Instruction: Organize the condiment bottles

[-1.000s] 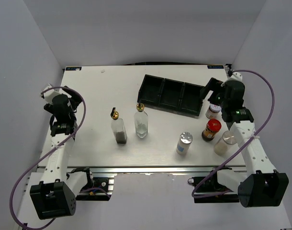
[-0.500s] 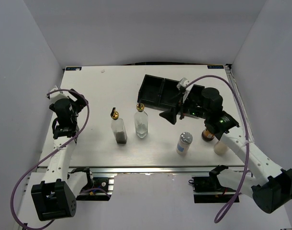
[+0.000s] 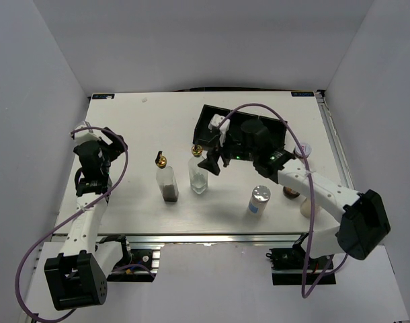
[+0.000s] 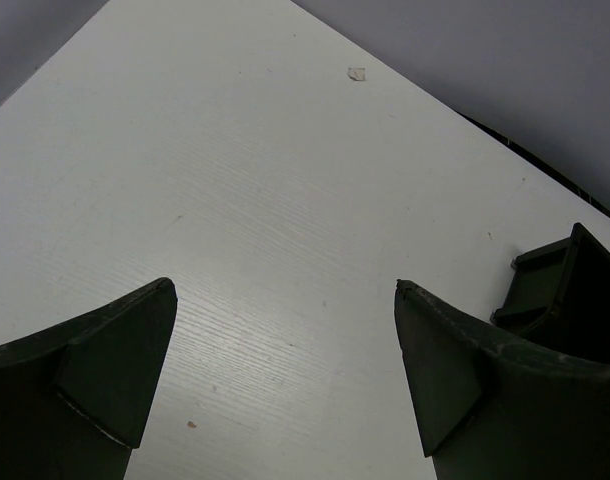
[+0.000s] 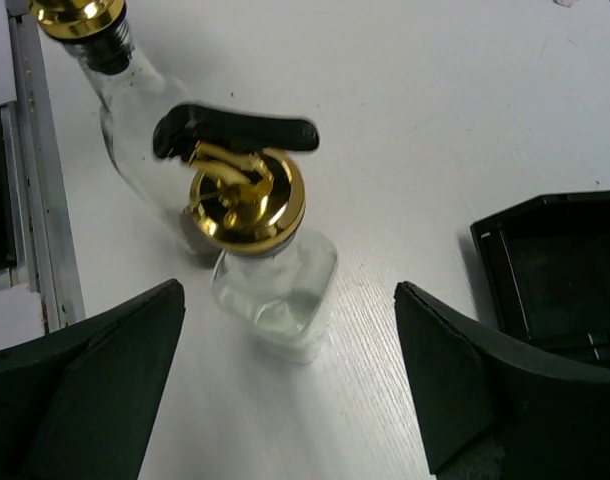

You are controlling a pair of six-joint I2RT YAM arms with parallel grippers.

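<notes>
Here, clear glass bottle [image 5: 265, 262], gold-spouted.

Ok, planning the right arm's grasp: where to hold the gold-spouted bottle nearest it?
Probably the bottle by its glass body, below the gold spout, from the tray side, where the open right gripper sits. It stands upright and the spout's lever overhangs.

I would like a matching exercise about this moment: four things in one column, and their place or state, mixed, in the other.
1 left gripper
2 right gripper
3 bottle with dark contents
4 silver-capped shaker

a open, close by the clear bottle
b stands right of both bottles
c open over the table
d stands left of the clear bottle

Pairs: 1-c, 2-a, 3-d, 4-b
</notes>
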